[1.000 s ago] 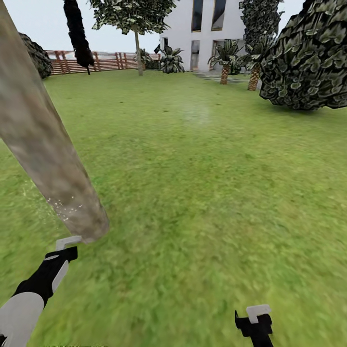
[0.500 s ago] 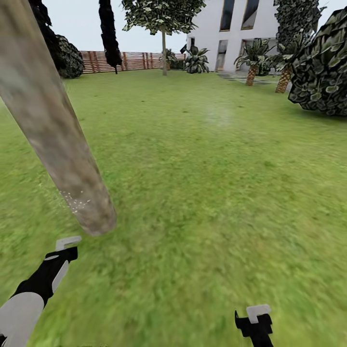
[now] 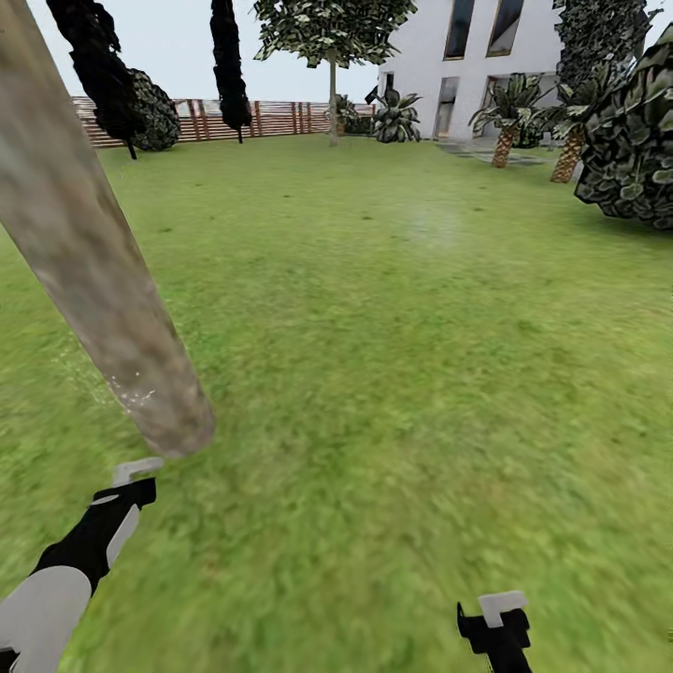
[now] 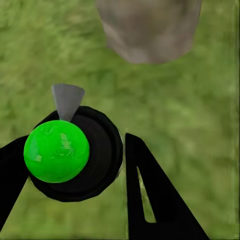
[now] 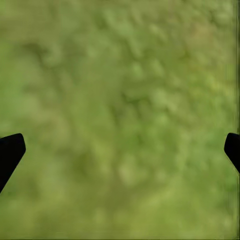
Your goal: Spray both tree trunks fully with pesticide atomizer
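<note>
A thick grey-brown tree trunk (image 3: 93, 271) leans across the left of the head view, its base on the grass lawn (image 3: 393, 355). A few white pesticide specks (image 3: 138, 394) dot the trunk near its foot. My left gripper (image 3: 126, 491) sits just short of the trunk base, shut on the pesticide atomizer (image 4: 57, 150), a black round body with a green ball top and a grey nozzle (image 4: 67, 99). In the left wrist view the nozzle points toward the trunk (image 4: 150, 27). My right gripper (image 3: 495, 622) hangs low over grass, open, with its dark fingertips (image 5: 10, 150) spread wide and nothing between them.
A brown slat fence (image 3: 271, 119) and a white house (image 3: 467, 65) close the far side. A thin-trunked small tree (image 3: 332, 56), palms (image 3: 505, 112) and a big dark bush (image 3: 636, 140) stand at the back and right. Open lawn stretches ahead.
The whole head view has shifted, with far things sliding to the right, so the camera has turned left. Both arms hold the same places in the view.
</note>
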